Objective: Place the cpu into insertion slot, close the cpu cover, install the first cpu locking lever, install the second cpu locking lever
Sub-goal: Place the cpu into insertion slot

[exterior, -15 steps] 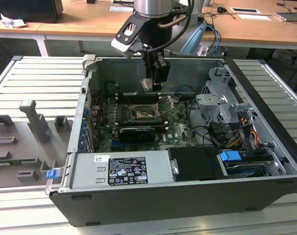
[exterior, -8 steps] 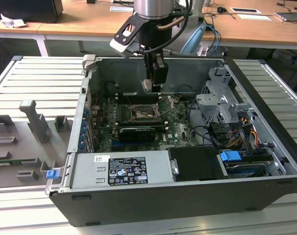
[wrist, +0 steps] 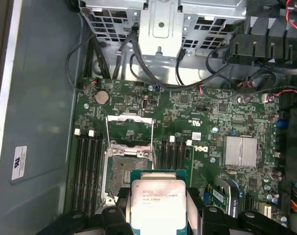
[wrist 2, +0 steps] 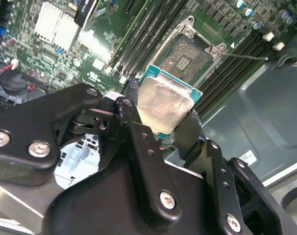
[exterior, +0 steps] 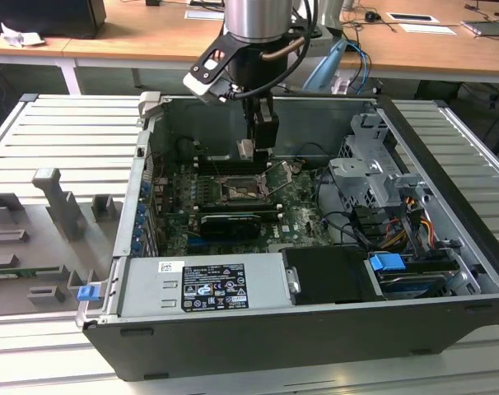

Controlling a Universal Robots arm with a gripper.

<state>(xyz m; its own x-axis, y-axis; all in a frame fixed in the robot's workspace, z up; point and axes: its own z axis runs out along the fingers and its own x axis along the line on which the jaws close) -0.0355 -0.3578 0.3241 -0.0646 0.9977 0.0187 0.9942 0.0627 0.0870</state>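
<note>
Gripper (exterior: pixel 258 146) hangs inside the open computer case (exterior: pixel 447 247), fingers set wide apart on the chip (exterior: pixel 245 149), pinching it by two opposite edges. In the second wrist view the gripper (wrist 2: pixel 163 115) has a black finger (wrist 2: pixel 136 132) on each side of the chip (wrist 2: pixel 164 100). The chip's silvery face is toward the camera and a green edge shows along its far side. Same grip in the first wrist view: gripper (wrist: pixel 158 215), chip (wrist: pixel 158 201) flat between the fingers, print on its face.

Chip is in the air, not touching the board. In the exterior view the socket (exterior: pixel 237 191) sits below the gripper, with a clear gap between them. In the second wrist view the socket (wrist 2: pixel 190 55) lies just past the held chip, empty, dark centre bare. The first wrist view shows the socket (wrist: pixel 125 171) the same way. Cover (wrist: pixel 129 132) is swung up open on the side of the socket farthest from the gripper. In the exterior view the cover (exterior: pixel 276 177) stands tilted beside the socket, to the exterior view's right of the gripper.

Memory slots (wrist: pixel 87 169) run along both sides of the socket. Ribbed silver heatsink (wrist: pixel 240 152) sits well off to one side of the gripper. Graphics card (exterior: pixel 229 224) lies beyond the socket from the gripper. Metal drive cage (exterior: pixel 369 173) and cables (wrist: pixel 153 78) are farther out. Case rests on a grey slatted table (exterior: pixel 68 140).
</note>
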